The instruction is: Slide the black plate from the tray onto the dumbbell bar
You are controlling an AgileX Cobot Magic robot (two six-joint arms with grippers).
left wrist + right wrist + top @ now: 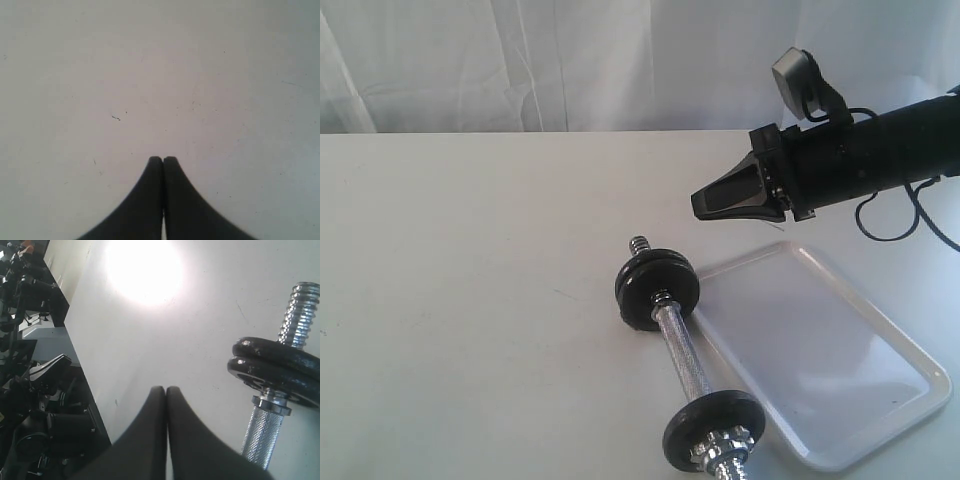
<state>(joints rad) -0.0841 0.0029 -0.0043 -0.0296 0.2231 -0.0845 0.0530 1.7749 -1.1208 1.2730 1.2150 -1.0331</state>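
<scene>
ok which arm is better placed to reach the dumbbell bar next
Right. The right claw, shut, hangs near the tray and the dumbbell bar, whose discs show in its wrist view. The left claw, also shut, sees only table.

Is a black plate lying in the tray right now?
No, the exterior view shows the tray bare; the black plates in sight sit on the dumbbell bar.

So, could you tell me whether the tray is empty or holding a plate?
Empty: the tray shows only bare white surface; the black discs sit on the dumbbell bar.
</scene>
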